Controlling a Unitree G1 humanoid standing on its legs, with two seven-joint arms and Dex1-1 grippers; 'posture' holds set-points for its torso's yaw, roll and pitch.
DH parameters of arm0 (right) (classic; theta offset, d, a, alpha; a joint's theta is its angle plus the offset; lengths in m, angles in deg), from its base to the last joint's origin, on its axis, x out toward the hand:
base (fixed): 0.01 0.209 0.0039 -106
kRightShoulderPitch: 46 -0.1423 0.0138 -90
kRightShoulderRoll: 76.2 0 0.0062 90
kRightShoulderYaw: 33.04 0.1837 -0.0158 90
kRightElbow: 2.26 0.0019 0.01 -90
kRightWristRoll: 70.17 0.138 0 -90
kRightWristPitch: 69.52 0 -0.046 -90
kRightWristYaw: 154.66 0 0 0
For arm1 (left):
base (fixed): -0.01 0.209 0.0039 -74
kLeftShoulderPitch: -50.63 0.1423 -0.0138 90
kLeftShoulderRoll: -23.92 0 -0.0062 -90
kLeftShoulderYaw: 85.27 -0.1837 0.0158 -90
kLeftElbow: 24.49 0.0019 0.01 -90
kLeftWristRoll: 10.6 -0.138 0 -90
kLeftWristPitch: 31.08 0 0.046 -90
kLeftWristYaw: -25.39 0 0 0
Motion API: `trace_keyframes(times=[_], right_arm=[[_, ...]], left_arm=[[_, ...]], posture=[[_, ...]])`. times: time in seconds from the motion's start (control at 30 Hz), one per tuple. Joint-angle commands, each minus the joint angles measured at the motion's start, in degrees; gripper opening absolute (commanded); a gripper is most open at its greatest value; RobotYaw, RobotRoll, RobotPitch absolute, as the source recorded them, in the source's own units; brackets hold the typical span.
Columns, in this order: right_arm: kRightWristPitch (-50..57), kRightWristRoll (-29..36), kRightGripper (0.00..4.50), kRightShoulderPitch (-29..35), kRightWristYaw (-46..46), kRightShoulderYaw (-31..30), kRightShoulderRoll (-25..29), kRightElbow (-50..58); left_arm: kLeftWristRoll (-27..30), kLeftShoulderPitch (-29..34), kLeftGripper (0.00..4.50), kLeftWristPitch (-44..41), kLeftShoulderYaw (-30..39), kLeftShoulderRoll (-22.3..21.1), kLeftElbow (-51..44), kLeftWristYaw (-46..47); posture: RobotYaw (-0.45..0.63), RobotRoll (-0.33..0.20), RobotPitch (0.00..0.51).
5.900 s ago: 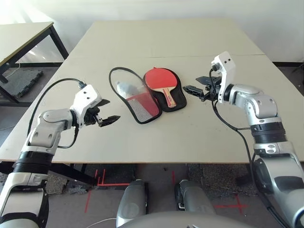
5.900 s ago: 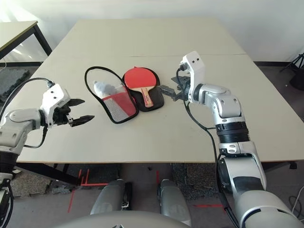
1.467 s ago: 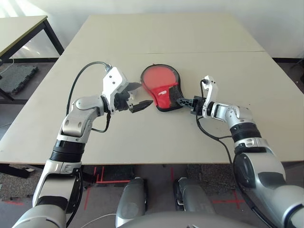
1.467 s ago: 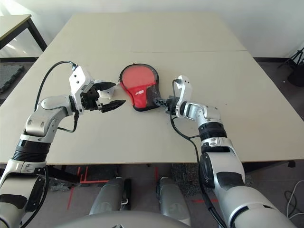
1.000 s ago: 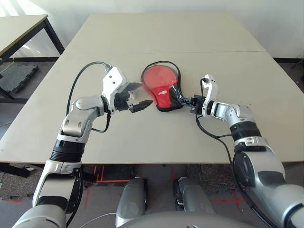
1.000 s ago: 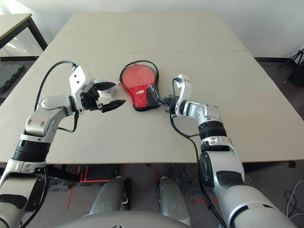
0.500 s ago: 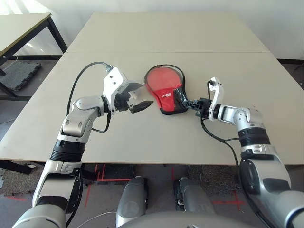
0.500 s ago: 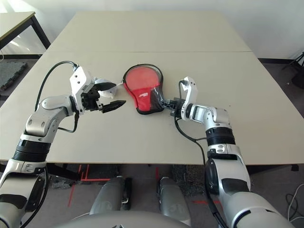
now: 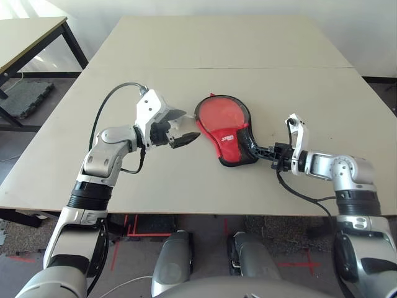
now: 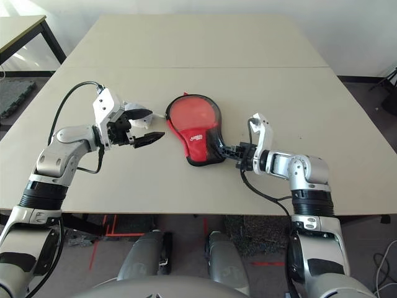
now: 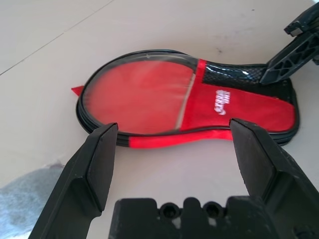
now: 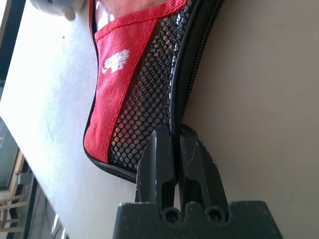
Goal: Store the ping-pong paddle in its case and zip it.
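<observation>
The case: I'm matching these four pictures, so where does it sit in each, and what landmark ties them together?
Left eye view: the case lies mid-table, between both arms.
Right eye view: centre, same spot.
Left wrist view: across the middle, beyond the left gripper.
Right wrist view: its mesh end, the right gripper shut on its zipper rim.
Shared landmark: the white logo.

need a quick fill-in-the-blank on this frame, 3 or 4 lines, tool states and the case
1. The right tool is ____ on the case's zipper rim at its narrow mesh end.
2. The left tool is ____, holding nothing.
3. The case lies on the ____ between the two tools.
4. The logo on the case's red fabric is ____ in colour.

Missing words: shut; open; table; white
</observation>
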Motion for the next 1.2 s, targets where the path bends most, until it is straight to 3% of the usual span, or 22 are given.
trace_keyframes(times=[0.03, 0.87, 1.2], right_arm=[[5.58, 2.66, 0.03, 2.84, -0.39, 1.34, 1.97, 4.2], [5.24, 9.02, 0.03, 15.78, 14.19, -3.8, 22.36, 11.43], [3.7, 9.04, 0.03, 16.82, 16.26, -4.64, 24.75, 10.99]], left_arm=[[-0.54, -0.58, 4.5, 1.21, -0.62, 0.33, 1.24, -0.41], [-1.03, -2.12, 4.5, 3.18, -1.26, 0.6, 4.36, -1.53], [-0.99, -2.29, 4.5, 3.12, -1.06, 0.53, 4.42, -1.39]], posture=[[0.06, 0.0, 0.088], [0.04, 0.0, 0.093], [0.04, 0.0, 0.092]])
